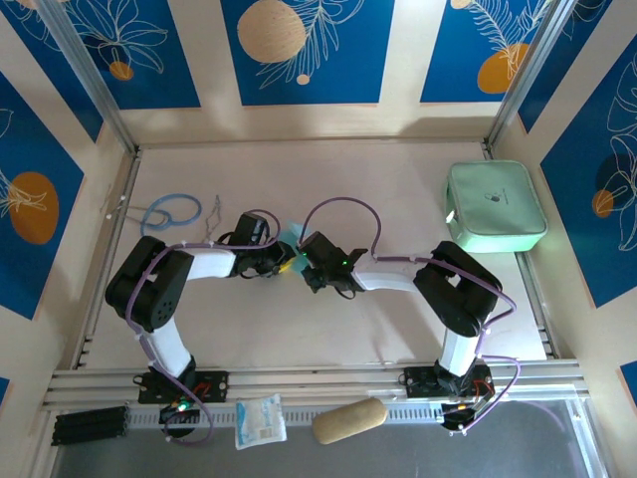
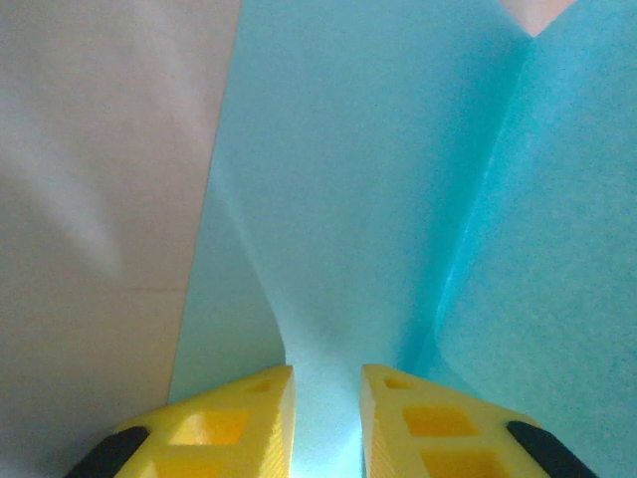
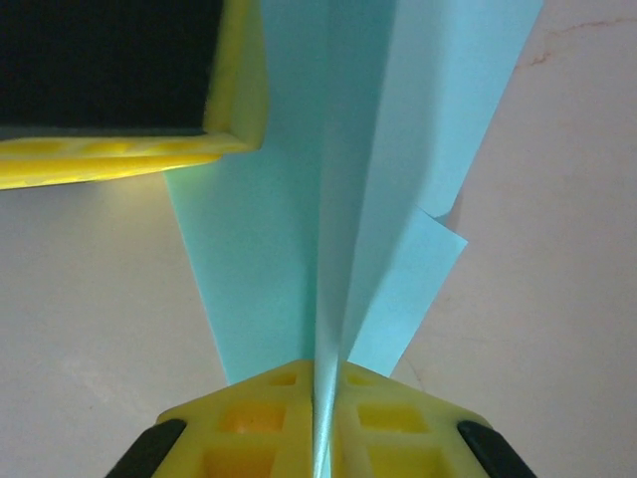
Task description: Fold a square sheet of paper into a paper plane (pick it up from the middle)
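Note:
The square sheet of paper is folded into a narrow light-blue paper plane (image 1: 290, 237) with a centre crease, held by my right gripper only at mid-table. My right gripper (image 1: 307, 262) is shut on the crease; in the right wrist view its fingertips (image 3: 325, 383) pinch the folded paper plane (image 3: 279, 259), whose wings spread to either side. My left gripper (image 1: 283, 264) faces it from the left. In the left wrist view a raised fold of the paper plane (image 2: 378, 199) runs between its narrowly parted fingertips (image 2: 326, 398). One left finger (image 3: 100, 159) lies over the paper in the right wrist view.
A mint-green zip case (image 1: 495, 207) stands at the back right. A blue cable loop (image 1: 171, 211) lies at the back left. On the near rail lie a white snack packet (image 1: 261, 420) and a tan oblong object (image 1: 348, 421).

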